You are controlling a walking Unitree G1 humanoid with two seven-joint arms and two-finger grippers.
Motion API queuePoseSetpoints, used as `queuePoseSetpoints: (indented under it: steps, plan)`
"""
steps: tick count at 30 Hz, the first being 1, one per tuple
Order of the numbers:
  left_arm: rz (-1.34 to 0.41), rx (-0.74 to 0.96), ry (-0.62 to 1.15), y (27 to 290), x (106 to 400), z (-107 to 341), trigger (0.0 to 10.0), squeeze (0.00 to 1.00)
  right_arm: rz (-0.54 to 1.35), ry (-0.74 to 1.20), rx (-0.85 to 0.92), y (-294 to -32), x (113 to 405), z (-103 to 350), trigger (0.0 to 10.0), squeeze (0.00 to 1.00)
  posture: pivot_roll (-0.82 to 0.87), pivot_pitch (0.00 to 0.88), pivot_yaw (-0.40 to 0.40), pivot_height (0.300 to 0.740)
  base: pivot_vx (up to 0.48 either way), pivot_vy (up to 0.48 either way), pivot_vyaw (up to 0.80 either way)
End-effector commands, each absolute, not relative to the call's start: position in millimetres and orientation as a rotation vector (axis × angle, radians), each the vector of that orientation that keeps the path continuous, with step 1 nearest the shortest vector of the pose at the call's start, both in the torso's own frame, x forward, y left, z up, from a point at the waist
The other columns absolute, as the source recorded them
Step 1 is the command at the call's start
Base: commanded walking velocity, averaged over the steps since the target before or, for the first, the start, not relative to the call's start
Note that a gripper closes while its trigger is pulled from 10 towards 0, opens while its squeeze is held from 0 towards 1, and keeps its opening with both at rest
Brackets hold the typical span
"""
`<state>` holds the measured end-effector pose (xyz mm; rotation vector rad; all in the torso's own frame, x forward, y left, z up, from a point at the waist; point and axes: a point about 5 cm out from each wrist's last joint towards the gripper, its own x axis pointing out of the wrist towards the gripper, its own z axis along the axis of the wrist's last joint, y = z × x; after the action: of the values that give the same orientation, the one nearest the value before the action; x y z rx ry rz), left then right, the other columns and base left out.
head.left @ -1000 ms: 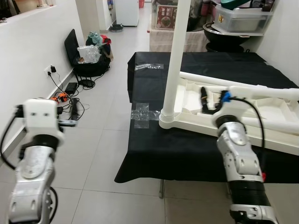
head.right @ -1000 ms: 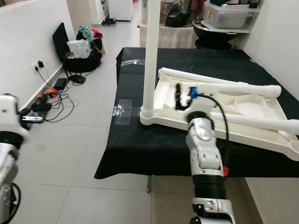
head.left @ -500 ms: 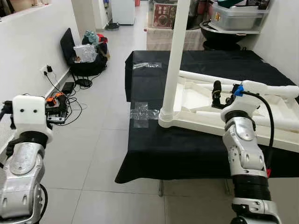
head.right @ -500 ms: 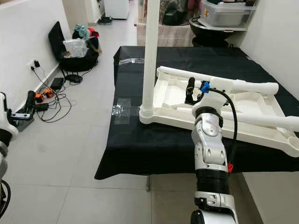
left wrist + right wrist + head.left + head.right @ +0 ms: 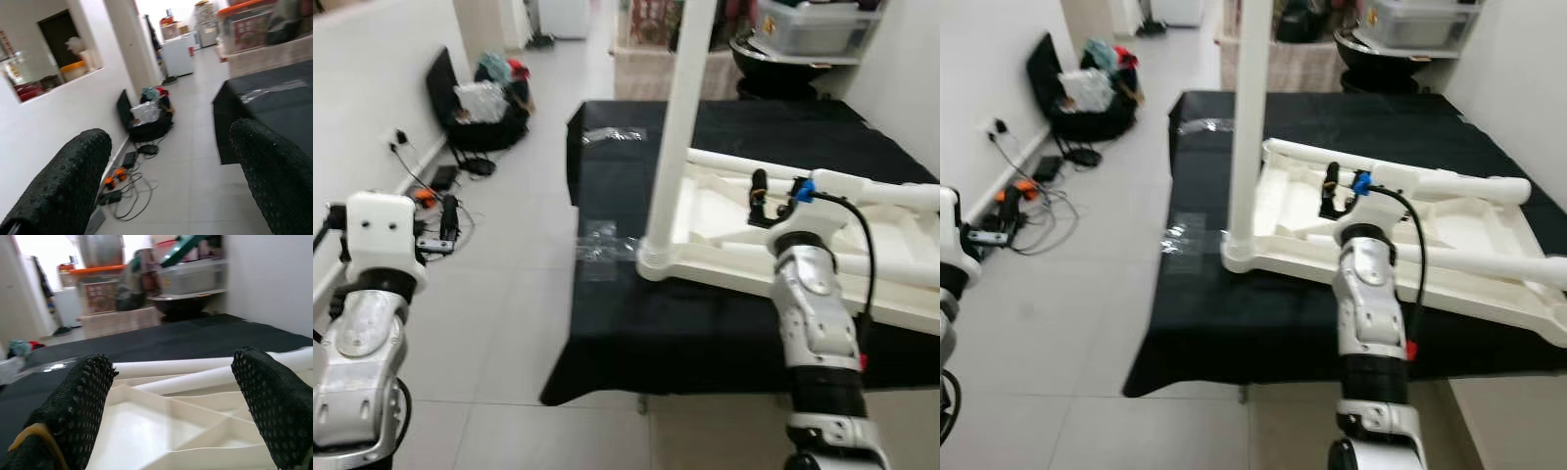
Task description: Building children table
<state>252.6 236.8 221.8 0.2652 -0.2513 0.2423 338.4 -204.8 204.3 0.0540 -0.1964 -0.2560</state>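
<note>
Two end effectors showing fingers spread and gripping nothing, right end effector (image 5: pixel 756 192) hovering over upturned white children table (image 5: pixel 862 257), left end effector (image 5: pixel 448 217) hanging over tiled floor (image 5: pixel 519 294), table lying on black-draped surface (image 5: pixel 636 176), one leg (image 5: pixel 677 117) standing upright.

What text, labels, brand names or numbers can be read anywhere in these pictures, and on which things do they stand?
No text can be read with confidence.
The red-and-white box beyond the black-covered table has a printed face, too blurred to read.
The clear storage bin shows no legible label.
The upturned white children's table carries no visible markings.
</note>
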Motion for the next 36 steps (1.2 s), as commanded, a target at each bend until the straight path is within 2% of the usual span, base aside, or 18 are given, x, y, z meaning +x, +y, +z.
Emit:
queuePoseSetpoints:
  steps: [1,6,14,15,22,24,25,27,32,33,36]
  plan:
    - [0.235,0.268,-0.255,237,255,223,10.0,0.00,-0.278,-0.204,0.052,-208,337,207,10.0,0.00,0.07,0.031,-0.049,0.740,0.300,0.000,0.00]
    - [0.223,0.257,-0.249,236,256,221,10.0,0.00,-0.282,-0.207,0.051,-209,337,208,10.0,0.00,0.07,0.034,-0.049,0.740,0.302,0.000,0.00]
    - [0.177,0.199,-0.207,226,255,210,10.0,0.00,-0.272,-0.196,0.055,-213,339,207,10.0,0.00,0.07,0.036,-0.048,0.740,0.000,0.000,0.00]
    - [0.095,0.172,-0.174,212,253,199,10.0,0.00,-0.221,-0.171,0.057,-214,344,202,10.0,0.00,0.07,0.034,-0.045,0.740,0.000,0.000,0.00]
    - [-0.077,0.094,-0.077,181,243,171,10.0,0.00,-0.065,-0.115,0.058,-222,351,194,10.0,0.00,0.07,0.033,-0.047,0.740,0.000,0.000,0.00]
    - [-0.196,0.065,-0.034,164,234,159,10.0,0.00,0.025,-0.075,0.007,-232,355,193,10.0,0.00,0.07,0.034,-0.054,0.740,0.000,0.000,0.00]
    - [-0.196,0.065,-0.034,164,234,159,10.0,0.00,0.025,-0.075,0.007,-232,355,193,10.0,0.00,0.07,0.034,-0.054,0.740,0.000,0.000,0.00]
    - [-0.323,0.041,0.006,147,223,149,10.0,0.00,0.066,-0.038,-0.010,-250,359,198,10.0,0.00,0.07,0.036,-0.056,0.740,0.000,0.000,0.00]
    - [-0.374,0.038,0.034,136,216,142,10.0,0.00,0.086,-0.012,-0.044,-260,362,202,10.0,0.00,0.06,0.038,-0.054,0.740,0.000,0.000,0.00]
    - [-0.397,0.017,0.041,129,212,141,10.0,0.00,0.107,-0.001,-0.100,-262,363,202,10.0,0.00,0.06,0.040,-0.057,0.740,0.000,0.000,0.00]
    - [-0.459,-0.004,0.057,112,202,136,10.0,0.00,0.256,0.070,-0.105,-261,364,199,10.0,0.00,0.07,0.041,-0.064,0.740,0.000,0.000,0.00]
